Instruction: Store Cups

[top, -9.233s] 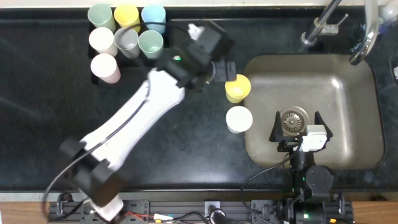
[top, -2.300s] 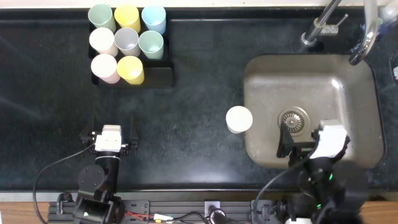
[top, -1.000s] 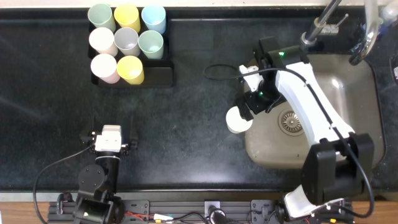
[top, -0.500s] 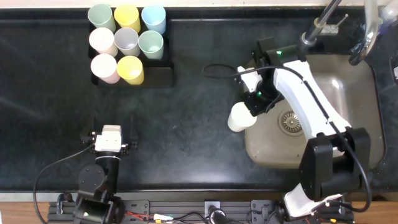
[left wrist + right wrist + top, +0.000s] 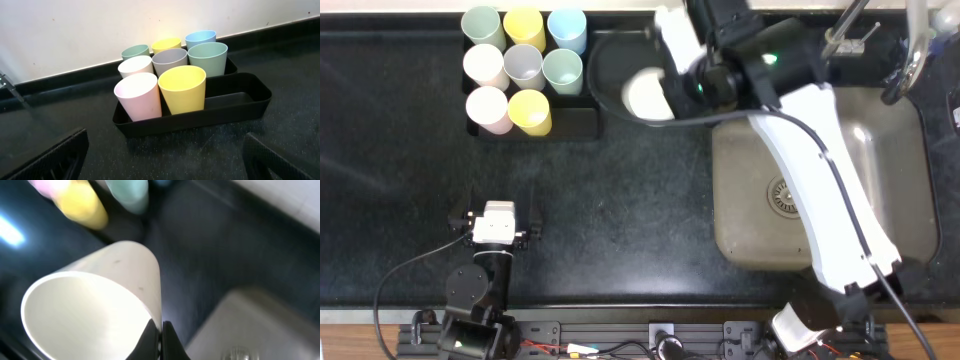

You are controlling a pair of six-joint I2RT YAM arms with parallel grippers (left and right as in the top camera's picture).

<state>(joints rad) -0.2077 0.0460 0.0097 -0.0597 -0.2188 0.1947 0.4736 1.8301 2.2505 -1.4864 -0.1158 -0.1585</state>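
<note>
The dark speckled bench (image 5: 650, 200) carries a steel sink (image 5: 900, 180) and a black plastic tray (image 5: 245, 107) of pastel cups. Above the bench between them, the right hand (image 5: 161, 339) pinches the rim of a tilted white plastic cup (image 5: 100, 310), its fingers mostly cut off. The left hand (image 5: 160, 167) sits low, spread wide.

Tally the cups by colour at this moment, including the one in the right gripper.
Green cups: 2
Yellow cups: 2
White cups: 2, with one white cup in the right gripper
Blue cup: 1
Grey cup: 1
Pink cup: 1
Total: 9
</note>
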